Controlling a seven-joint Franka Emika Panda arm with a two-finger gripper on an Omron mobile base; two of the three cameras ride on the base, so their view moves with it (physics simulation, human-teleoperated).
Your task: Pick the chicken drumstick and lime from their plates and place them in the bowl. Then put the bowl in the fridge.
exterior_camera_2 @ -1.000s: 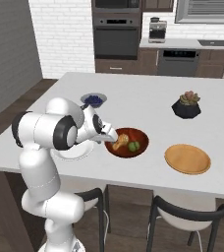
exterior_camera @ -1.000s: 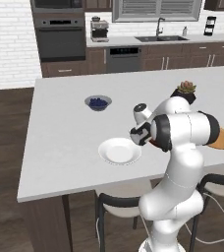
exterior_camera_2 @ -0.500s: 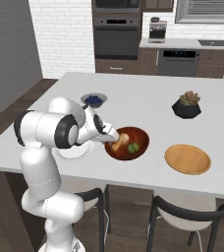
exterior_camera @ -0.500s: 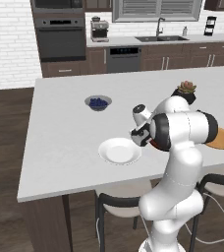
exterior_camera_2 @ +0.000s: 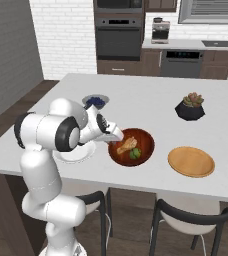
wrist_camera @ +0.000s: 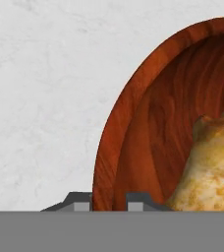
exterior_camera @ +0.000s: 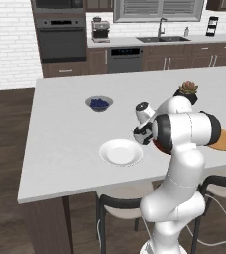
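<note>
White tabletop carries everything. Jaws pinch the left rim of the bowl, which holds the chicken drumstick and lime; bare surface lies beyond, toward the kitchen's dark ovens.

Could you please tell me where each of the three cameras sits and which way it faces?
Left base view: behind the arm on its left, looking forward and down over the counter; the arm rises at lower right.
Right base view: behind on its right; the arm rises at lower left, reaching to the bowl.
Hand view: on the hand, looking along the gripper, its jaws shut on the bowl's rim.
Both base views share the white plate and blueberry bowl.
</note>
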